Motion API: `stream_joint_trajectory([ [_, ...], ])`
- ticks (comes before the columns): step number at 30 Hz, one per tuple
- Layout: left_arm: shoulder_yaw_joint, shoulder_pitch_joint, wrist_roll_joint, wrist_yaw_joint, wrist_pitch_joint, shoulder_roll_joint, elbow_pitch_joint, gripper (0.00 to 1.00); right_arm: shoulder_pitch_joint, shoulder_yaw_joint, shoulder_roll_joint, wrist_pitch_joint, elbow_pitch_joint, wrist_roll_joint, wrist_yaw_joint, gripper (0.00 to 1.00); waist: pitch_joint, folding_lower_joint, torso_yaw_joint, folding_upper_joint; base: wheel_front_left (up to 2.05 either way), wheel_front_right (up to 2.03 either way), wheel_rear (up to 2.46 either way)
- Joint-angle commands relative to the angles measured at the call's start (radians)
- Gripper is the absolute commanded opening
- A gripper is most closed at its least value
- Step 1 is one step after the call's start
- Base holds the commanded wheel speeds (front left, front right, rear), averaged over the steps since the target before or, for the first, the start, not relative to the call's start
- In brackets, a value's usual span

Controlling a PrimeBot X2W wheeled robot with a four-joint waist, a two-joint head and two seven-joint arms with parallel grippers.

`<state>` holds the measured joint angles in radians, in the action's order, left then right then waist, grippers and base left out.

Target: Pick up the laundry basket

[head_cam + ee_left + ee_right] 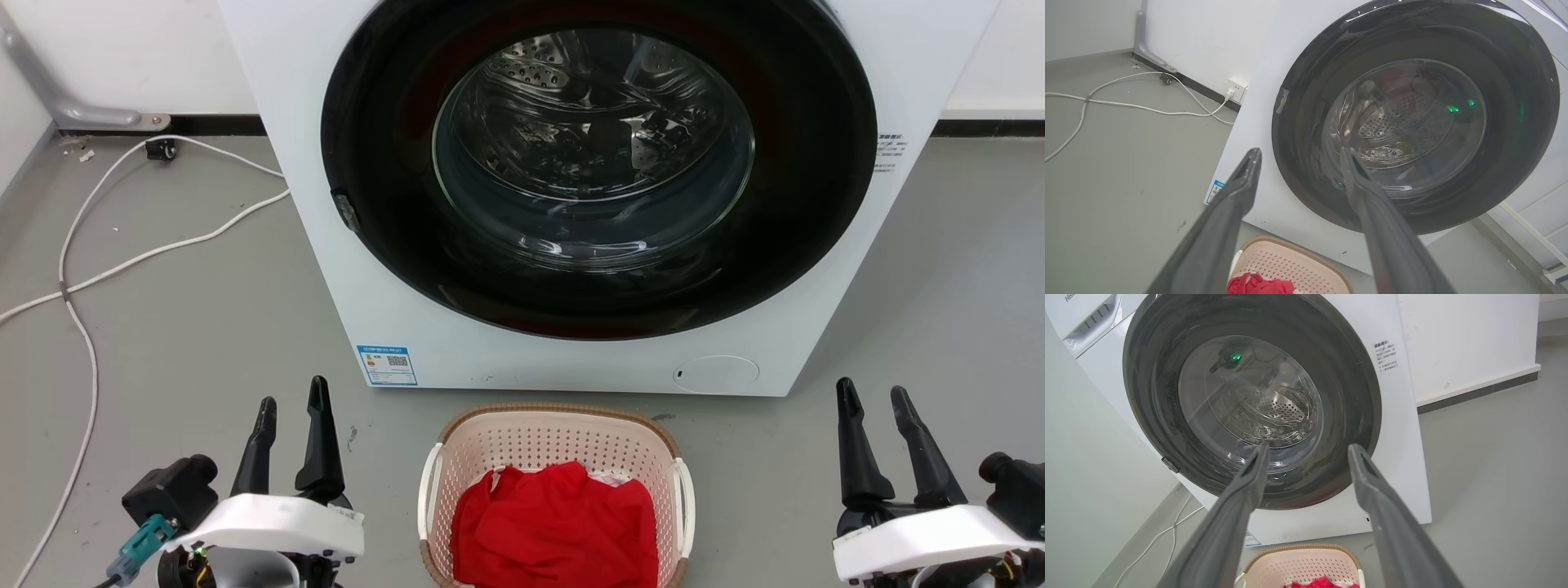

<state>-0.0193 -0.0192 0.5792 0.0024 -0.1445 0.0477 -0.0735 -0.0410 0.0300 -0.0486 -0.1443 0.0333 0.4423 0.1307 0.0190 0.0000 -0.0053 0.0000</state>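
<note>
laundry basket (555, 441) on floor, near side of washer (408, 310), red cloth (555, 523) inside | left gripper (292, 392) parted, empty, just left | right gripper (870, 386) parted, empty, farther right | long axis left-right, left arm closer

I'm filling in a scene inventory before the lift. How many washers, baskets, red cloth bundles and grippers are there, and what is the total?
Washer: 1
Laundry basket: 1
Red cloth bundle, lying in the basket: 1
Grippers: 2, the left gripper and the right gripper, both open
Total: 5
</note>
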Motion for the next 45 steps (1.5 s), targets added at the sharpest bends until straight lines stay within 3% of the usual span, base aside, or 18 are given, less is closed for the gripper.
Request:
stream_joint_trajectory([
  [1, 0.0, 0.002, -0.025, 0.005, -0.009, 0.003, 0.011, 1.0, -0.002, -0.001, -0.003, -0.009, -0.013, -0.033, 0.0, 1.0, 0.0, 0.0, 0.0, 0.0, 0.0, 0.0, 0.0],
  [26, -0.007, 0.029, -0.241, 0.02, -0.067, 0.004, 0.023, 1.0, -0.033, -0.009, -0.003, -0.069, -0.042, -0.293, 0.0, 1.0, 0.004, 0.0, -0.002, 0.0, 0.0, 0.0, 0.0],
  [45, -0.028, 0.045, -0.377, 0.016, -0.105, 0.004, 0.014, 1.0, -0.056, -0.011, -0.003, -0.105, -0.048, -0.426, 0.0, 1.0, 0.006, 0.0, -0.004, 0.0, 0.0, 0.0, 0.0],
])
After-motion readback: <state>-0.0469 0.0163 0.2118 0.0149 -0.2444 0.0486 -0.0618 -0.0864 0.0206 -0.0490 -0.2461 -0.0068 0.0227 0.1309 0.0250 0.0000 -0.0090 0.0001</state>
